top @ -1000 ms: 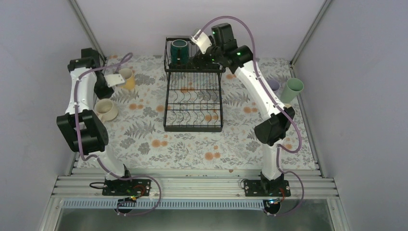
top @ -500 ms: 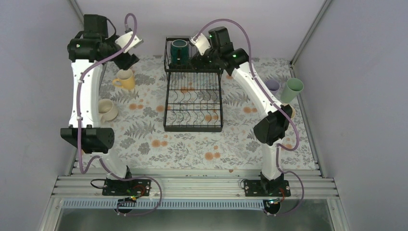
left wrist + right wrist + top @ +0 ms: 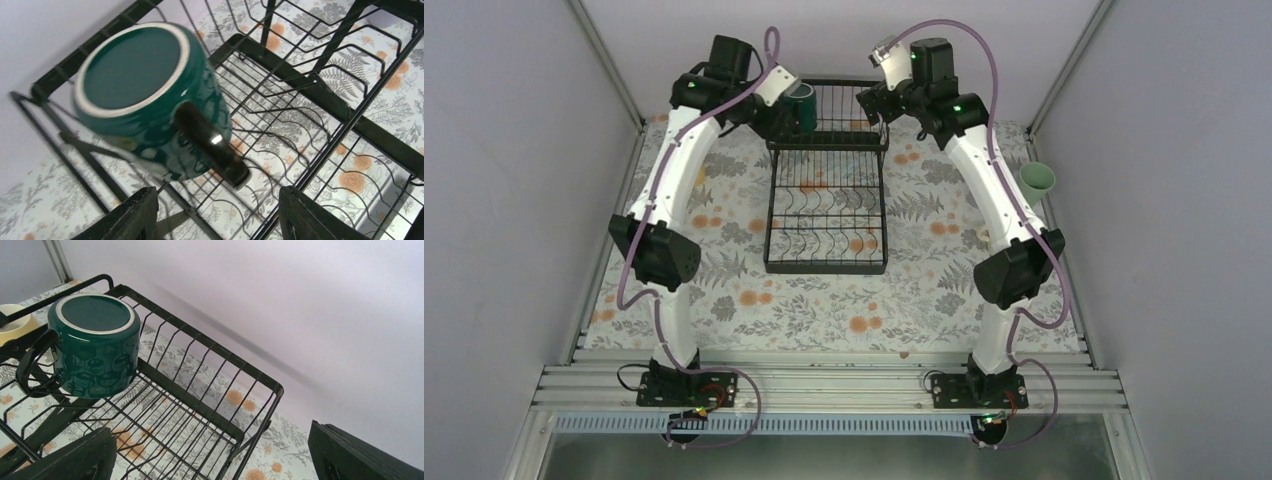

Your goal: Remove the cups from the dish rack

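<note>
The dark green cup (image 3: 805,101) sits upside down in the raised basket of the black wire dish rack (image 3: 826,268). In the left wrist view the cup (image 3: 145,100) fills the upper left with its handle towards me, and rack wires (image 3: 350,125) run below it. My left gripper (image 3: 220,220) is open and empty, just left of the cup in the top view (image 3: 784,108). My right gripper (image 3: 215,460) is open and empty over the basket's right end (image 3: 871,105). It sees the cup (image 3: 95,345) inside the rack (image 3: 200,410).
A mint green cup (image 3: 1037,178) stands at the table's right edge. A yellow cup's rim (image 3: 10,320) shows beyond the rack in the right wrist view. Both arms arch over the table's sides. The back wall is close behind the basket.
My left arm has swung from the left side of the table to the rack's basket, next to the green cup. My right gripper has shifted right along the basket's back.
</note>
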### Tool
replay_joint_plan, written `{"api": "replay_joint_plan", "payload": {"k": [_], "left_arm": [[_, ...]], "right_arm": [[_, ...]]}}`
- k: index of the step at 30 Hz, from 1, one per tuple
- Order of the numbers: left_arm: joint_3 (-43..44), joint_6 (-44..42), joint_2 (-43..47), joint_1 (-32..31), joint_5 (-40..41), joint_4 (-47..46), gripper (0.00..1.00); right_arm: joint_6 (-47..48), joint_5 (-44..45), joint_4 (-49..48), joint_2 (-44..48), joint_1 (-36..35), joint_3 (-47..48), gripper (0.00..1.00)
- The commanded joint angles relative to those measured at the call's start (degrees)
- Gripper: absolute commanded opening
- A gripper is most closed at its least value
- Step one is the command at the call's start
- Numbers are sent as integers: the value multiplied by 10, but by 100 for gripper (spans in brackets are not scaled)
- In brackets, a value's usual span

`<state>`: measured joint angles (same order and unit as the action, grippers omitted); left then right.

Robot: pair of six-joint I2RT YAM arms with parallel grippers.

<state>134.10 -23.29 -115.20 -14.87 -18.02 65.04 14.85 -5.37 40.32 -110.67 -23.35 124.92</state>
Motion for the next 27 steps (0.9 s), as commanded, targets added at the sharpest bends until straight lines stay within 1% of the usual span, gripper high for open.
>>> {"api": "replay_joint_plan", "payload": {"k": [1, 4, 13, 17, 20, 23, 27], "left_arm": [[29, 30, -9, -17, 5, -9, 61], [34, 39, -22, -23, 12, -12, 61], [51, 49, -59, -48, 44, -21, 60], [69, 48, -84, -61, 58, -17, 57], [70, 50, -97, -69, 72, -17, 48], [66, 52, -102, -73, 84, -18, 45], [69, 52, -101, -77, 97, -22, 32]], "right_arm": [[-16, 6, -11, 16, 0, -5, 98], [-18, 2, -11, 16, 2, -7, 96], [-21, -4, -11, 10, 3, -5, 95], [-22, -6, -10, 5, 4, -6, 94], [-21, -10, -10, 5, 5, -6, 93], [-20, -12, -9, 6, 5, -7, 93], [-19, -16, -12, 9, 7, -14, 92]]}}
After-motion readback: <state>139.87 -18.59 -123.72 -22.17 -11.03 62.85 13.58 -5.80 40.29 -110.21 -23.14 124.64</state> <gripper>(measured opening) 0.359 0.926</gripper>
